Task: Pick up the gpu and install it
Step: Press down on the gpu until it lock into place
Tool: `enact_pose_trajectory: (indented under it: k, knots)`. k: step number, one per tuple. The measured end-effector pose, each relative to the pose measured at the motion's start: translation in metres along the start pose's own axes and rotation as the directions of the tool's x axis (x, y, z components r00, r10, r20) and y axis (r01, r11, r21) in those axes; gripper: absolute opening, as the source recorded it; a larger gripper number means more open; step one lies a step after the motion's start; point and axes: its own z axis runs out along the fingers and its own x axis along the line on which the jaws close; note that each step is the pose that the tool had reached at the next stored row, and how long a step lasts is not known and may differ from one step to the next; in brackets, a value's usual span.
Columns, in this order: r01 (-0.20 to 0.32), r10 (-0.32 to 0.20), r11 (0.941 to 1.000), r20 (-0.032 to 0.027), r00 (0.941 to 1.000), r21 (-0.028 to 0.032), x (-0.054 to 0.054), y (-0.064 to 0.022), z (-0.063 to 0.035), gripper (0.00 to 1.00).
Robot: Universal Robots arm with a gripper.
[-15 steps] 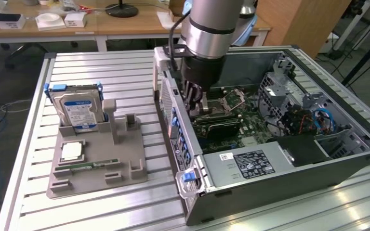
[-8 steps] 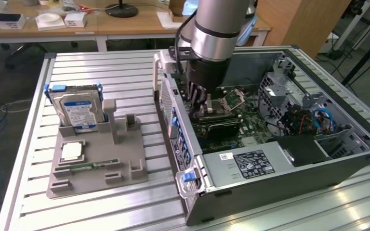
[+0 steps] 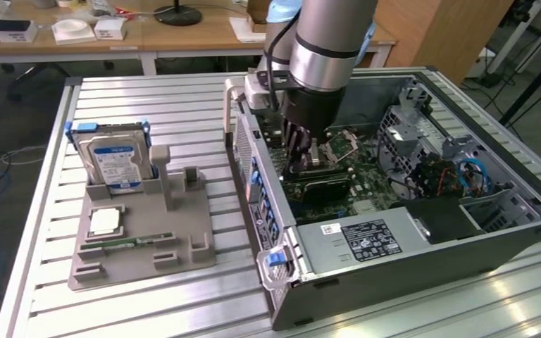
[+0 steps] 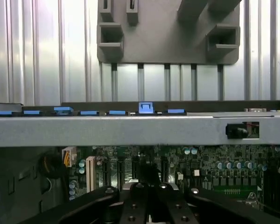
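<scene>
The ribbed metal desk (image 3: 158, 91) runs across the exterior view. On its right half lies an open computer case (image 3: 439, 246), side panel off, with the motherboard (image 3: 346, 186) exposed. The arm (image 3: 332, 35) comes down from the top centre of the frame, close to vertical, with the wrist above the case's far left part and the tool pointing straight down into the case.

At lower left sits the grey parts holder (image 3: 139, 264), carrying the blue-labelled hard drive (image 3: 115, 162) upright and a memory stick (image 3: 125, 243) lying flat. The holder's upright posts beside the drive carry nothing.

The fingers (image 3: 299, 141) are closed, low in the case over the board. From the wrist view they converge at bottom centre, above the row of expansion slots (image 4: 107, 170). I cannot pick out the gpu with certainty; I judge it to be pinched edge-down beneath the fingertips, in the shadow by the slots.

Seating a card calls for its edge to stay parallel to the slot and its bracket end lined up with the case's rear wall (image 4: 130, 130). The push should go straight down and evenly, since a tilt would jam one corner.
</scene>
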Motion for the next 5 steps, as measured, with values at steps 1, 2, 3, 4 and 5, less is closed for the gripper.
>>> enact_pose_trajectory:
  k: [1, 2, 3, 4, 5]
  knots:
    - [0.000, 0.000, 1.0000, 0.0002, 1.0000, 0.0000, 0.0000, 0.0000, 0.0001, 0.11]
    - [0.000, 0.000, 1.0000, 0.0003, 1.0000, -0.0001, 0.0000, 0.0000, 0.0000, 0.11]
    - [0.000, 0.000, 1.0000, 0.0004, 1.0000, 0.0000, 0.0000, 0.0000, 0.0000, 0.11]
    - [0.000, 0.000, 1.0000, 0.0006, 1.0000, -0.0001, 0.0000, 0.0000, 0.0000, 0.11]
    - [0.000, 0.000, 1.0000, 0.0006, 1.0000, -0.0001, 0.0000, 0.0000, 0.0000, 0.11]
